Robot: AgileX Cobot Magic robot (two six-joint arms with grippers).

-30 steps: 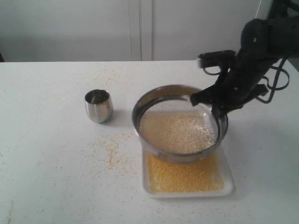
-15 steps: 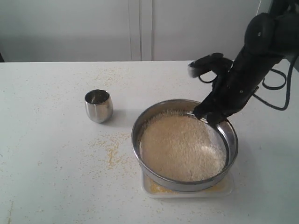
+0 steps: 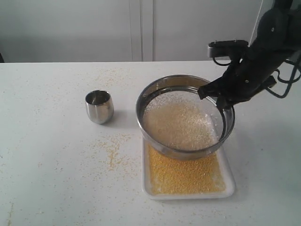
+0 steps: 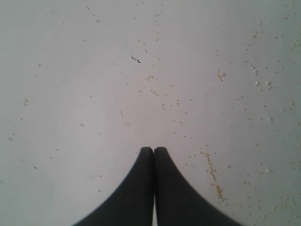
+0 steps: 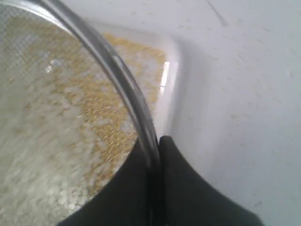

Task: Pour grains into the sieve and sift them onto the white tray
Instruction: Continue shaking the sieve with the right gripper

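Right gripper (image 3: 220, 100) tight on sieve (image 3: 139, 111) rim, aloft above white tray (image 3: 230, 186)

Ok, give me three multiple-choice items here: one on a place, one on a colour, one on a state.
1. The steel cup stands: A on the table, beside the sieve; B in the sieve; C on a shelf.
2. Colour of the grains in the white tray? A black; B yellow; C green.
3. The right gripper is: A open; B out of view; C shut on the sieve's rim.
Answers: A, it stands on bare tabletop; B, a yellow layer covers the tray; C, it pinches the rim.
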